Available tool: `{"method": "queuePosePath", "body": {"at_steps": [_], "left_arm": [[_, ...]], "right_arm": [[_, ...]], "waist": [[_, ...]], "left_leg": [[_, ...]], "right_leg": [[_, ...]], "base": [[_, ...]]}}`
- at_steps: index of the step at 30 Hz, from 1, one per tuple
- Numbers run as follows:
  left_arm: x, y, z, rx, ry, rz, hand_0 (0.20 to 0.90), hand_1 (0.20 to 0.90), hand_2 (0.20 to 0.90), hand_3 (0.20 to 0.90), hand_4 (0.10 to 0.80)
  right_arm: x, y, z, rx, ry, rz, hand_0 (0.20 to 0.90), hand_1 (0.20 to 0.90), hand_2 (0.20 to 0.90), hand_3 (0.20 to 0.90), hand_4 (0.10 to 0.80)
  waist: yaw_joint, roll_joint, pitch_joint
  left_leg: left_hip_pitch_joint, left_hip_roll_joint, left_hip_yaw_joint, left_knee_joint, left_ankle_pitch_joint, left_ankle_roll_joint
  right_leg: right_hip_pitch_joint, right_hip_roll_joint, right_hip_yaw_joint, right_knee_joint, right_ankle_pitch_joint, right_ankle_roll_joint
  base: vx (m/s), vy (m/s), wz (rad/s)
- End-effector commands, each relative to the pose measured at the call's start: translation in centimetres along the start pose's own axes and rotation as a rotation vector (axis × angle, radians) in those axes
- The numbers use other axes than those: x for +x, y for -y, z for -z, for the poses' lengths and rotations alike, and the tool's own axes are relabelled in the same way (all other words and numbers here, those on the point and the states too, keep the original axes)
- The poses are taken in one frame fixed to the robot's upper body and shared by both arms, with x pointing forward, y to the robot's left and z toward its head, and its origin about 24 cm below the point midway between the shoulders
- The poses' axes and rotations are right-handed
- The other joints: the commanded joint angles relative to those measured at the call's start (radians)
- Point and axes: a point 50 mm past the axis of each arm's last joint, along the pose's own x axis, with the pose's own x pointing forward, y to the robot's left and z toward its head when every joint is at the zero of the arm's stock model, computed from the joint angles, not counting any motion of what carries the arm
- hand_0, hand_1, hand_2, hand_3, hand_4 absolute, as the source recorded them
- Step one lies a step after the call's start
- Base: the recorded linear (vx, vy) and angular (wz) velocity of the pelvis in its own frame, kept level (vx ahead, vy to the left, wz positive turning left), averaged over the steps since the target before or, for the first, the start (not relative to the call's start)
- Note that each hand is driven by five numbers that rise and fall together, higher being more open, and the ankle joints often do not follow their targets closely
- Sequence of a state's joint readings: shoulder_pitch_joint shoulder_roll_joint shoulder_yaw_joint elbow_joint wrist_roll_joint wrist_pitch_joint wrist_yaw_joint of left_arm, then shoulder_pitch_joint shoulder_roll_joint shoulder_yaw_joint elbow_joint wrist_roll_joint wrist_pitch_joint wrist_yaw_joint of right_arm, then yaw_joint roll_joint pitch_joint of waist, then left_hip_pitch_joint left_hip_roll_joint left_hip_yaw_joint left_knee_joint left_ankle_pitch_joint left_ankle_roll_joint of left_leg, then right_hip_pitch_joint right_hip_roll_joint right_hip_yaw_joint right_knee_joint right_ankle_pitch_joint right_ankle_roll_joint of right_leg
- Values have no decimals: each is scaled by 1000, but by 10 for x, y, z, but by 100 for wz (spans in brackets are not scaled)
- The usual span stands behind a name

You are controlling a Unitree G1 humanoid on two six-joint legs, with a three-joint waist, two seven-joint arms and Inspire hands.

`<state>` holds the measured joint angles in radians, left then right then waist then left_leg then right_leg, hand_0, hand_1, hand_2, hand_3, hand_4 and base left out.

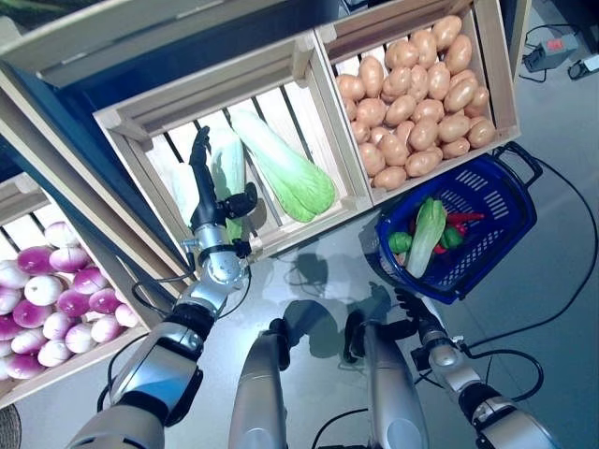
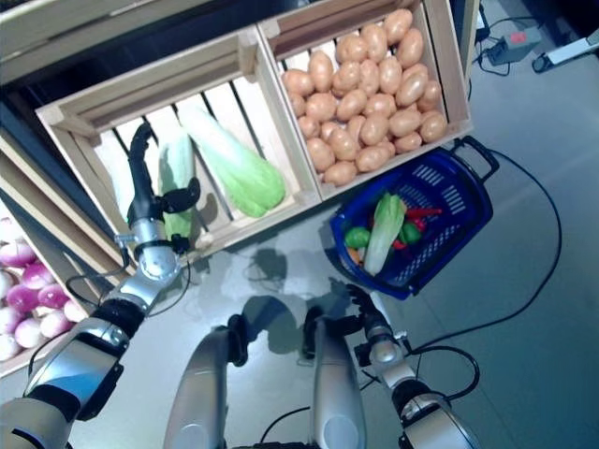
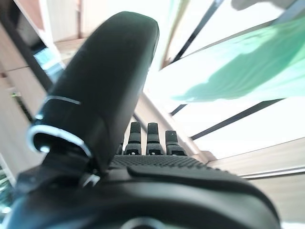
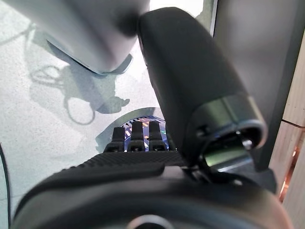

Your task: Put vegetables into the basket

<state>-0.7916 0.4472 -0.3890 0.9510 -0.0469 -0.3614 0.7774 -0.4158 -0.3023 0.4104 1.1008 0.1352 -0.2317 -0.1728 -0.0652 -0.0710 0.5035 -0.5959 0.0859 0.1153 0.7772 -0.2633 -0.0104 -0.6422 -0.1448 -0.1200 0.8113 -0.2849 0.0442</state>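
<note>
Far left, at nine o'clock of the head views: a wooden crate of purple-and-white turnips [image 1: 56,299], set lower than the other crates. Next, at eleven o'clock: a slatted wooden crate [image 1: 309,84] holding three pale green napa cabbages, one [image 1: 227,173] lying along the slats on each side of the left hand [image 1: 208,201], the other larger cabbage [image 1: 285,168] slanting toward the crate's five o'clock corner.

The left hand reaches up into this crate from seven o'clock; its fingers [image 1: 199,154] stretch straight and relaxed along the slats, the thumb [image 1: 241,201] standing out toward three o'clock over the lower end of the middle cabbage. Nothing is clasped; in the left wrist view the fingertips [image 3: 152,138] extend straight toward the crate's slats, with a cabbage leaf [image 3: 248,67] showing beyond them.

At one o'clock: a second crate [image 1: 496,65] heaped with brown potatoes [image 1: 416,103]. Just below it, at three o'clock, a blue plastic basket [image 1: 487,253] with a black handle stands on the grey floor [image 1: 309,262]; inside lie a leafy green vegetable [image 1: 426,234], red chillies [image 1: 463,220] and small green items [image 1: 401,243].

At five o'clock: the right hand [image 1: 416,318], low and near the basket's nearer rim, apart from it; its fingers [image 4: 136,138] are straight and hold nothing
</note>
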Motion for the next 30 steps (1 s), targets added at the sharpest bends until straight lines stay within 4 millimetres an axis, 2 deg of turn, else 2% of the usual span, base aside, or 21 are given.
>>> {"method": "queuePosePath", "body": {"at_steps": [1,7,14,23,30], "left_arm": [[30,-22,-24,-20,65,-136,900,900,900,900,800],[34,-34,-6,42,-46,-218,900,900,900,900,800],[29,-36,12,76,-148,-226,900,900,900,900,800],[32,-23,11,37,-191,-37,900,900,900,900,800],[45,-25,1,-26,-164,79,900,900,900,900,800]], "right_arm": [[-12,5,27,-9,-64,-3,900,900,900,900,800],[-8,3,18,20,-42,7,900,900,900,900,800],[-4,-1,5,38,-2,15,900,900,900,900,800],[1,1,-10,35,31,19,900,900,900,900,800],[2,7,-11,23,41,28,900,900,900,900,800]], "waist": [[4,3,-17],[1,-6,-3],[2,-15,10],[-6,-27,16],[-17,-32,16]], "left_leg": [[23,-20,23,-59,-22,47],[-10,-20,21,-32,-31,47],[-41,-20,13,-12,-35,44],[-84,-18,10,3,-36,45],[-128,-13,9,31,-44,52]], "right_leg": [[27,18,13,-37,44,-19],[-2,21,11,-14,39,-21],[-30,24,9,8,34,-24],[-74,38,10,30,33,-28],[-117,46,16,55,30,-30]], "base": [[-42,-5,0],[-33,-17,2],[-15,-14,3],[-24,-10,-1],[-2,-1,0]]}}
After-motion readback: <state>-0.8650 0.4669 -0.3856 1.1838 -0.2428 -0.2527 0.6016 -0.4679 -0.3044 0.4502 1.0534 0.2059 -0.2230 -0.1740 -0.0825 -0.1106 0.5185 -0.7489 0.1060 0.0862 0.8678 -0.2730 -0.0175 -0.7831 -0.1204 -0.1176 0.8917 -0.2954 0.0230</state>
